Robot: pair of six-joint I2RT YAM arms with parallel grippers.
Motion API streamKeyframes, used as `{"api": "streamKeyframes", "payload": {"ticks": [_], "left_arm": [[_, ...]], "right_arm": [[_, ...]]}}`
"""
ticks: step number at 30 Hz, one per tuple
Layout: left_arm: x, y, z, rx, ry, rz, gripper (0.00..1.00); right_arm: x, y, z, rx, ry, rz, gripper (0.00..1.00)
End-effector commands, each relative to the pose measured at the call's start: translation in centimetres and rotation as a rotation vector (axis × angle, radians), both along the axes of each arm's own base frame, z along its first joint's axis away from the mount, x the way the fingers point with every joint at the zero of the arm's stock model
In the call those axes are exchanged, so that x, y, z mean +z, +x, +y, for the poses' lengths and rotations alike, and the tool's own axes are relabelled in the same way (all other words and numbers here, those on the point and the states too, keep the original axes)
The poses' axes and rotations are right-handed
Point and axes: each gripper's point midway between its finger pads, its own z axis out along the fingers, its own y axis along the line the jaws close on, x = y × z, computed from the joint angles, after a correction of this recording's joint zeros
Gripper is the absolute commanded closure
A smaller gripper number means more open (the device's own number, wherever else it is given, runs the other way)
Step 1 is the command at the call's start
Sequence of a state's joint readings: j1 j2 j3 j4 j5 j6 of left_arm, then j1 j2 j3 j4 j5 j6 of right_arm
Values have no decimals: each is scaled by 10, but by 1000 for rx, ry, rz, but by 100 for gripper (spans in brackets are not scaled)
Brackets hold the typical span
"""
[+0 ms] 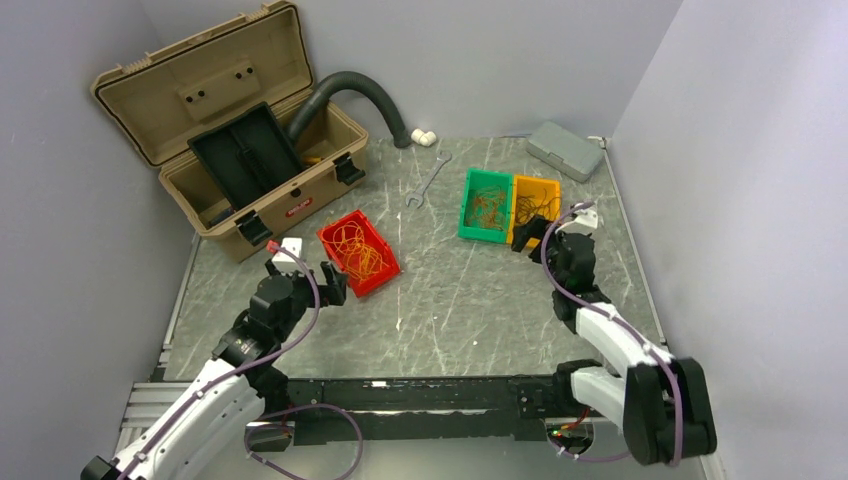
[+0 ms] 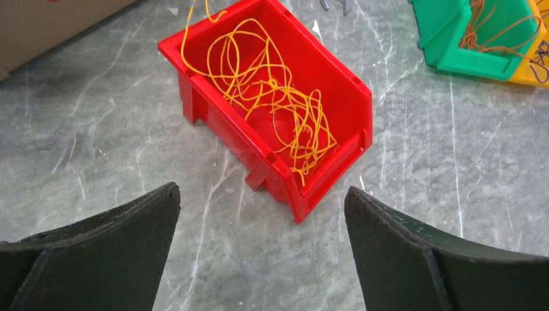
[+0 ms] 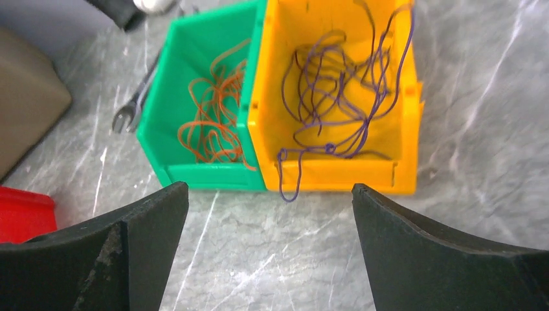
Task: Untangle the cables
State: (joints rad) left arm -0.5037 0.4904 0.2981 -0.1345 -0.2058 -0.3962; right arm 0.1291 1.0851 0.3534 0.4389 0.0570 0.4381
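The cables lie sorted in three bins. Yellow-orange cables (image 2: 272,97) fill the red bin (image 2: 213,113), at the left of the table (image 1: 385,278). Orange-brown cables (image 3: 213,123) sit in the green bin (image 3: 163,103). Dark purple cables (image 3: 336,97) sit in the yellow bin (image 3: 336,175), and one loop (image 3: 289,184) hangs over its front wall. My left gripper (image 2: 261,193) is open just short of the red bin's near corner and holds nothing. My right gripper (image 3: 270,189) is open in front of the green and yellow bins, also with nothing in it.
An open tan toolbox (image 1: 230,130) stands at the back left with a dark corrugated hose (image 1: 350,90) arching out of it. A wrench (image 1: 428,180) lies beside the green bin (image 1: 468,205). A grey case (image 1: 565,150) sits at the back right. Walls close in on both sides.
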Motion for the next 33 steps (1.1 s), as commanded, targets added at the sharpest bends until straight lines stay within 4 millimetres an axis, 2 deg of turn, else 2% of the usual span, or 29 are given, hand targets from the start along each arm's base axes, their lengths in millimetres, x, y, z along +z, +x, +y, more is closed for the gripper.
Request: {"api": "streamKeyframes", "payload": {"ticks": [1, 4, 8, 11, 14, 16, 19, 22, 25, 27, 29, 30, 31, 33], "left_arm": [[11, 10, 2, 9, 28, -94, 1], [18, 15, 1, -18, 61, -189, 1], [21, 26, 12, 43, 108, -254, 1], [24, 39, 32, 183, 131, -272, 1], [36, 45, 37, 183, 200, -369, 1], [41, 48, 50, 254, 230, -405, 1], [49, 55, 67, 320, 322, -445, 1], [50, 66, 82, 338, 338, -477, 3], [38, 70, 111, 420, 321, -494, 1], [9, 87, 109, 356, 380, -349, 1], [6, 101, 104, 302, 414, -330, 6], [5, 104, 105, 293, 425, -319, 5], [5, 107, 110, 307, 419, -309, 4], [3, 109, 115, 304, 385, -294, 3]], "right_arm": [[38, -9, -20, -51, -125, -138, 0], [41, -23, -23, -30, -195, -224, 0], [37, -23, -37, -96, -258, -206, 0], [40, -20, -45, -141, -283, -243, 0], [32, -8, -50, -140, -365, -203, 0], [26, -1, -59, -197, -381, -177, 0], [26, 4, -67, -232, -420, -238, 0], [13, 20, -62, -178, -502, -206, 2], [-3, 24, -64, -174, -506, -173, 2], [-10, 25, -72, -213, -484, -174, 1], [-17, 28, -79, -212, -447, -150, 2], [-24, 28, -87, -239, -409, -129, 3], [-20, 27, -91, -257, -409, -167, 5], [-23, 25, -86, -236, -405, -146, 10]]}}
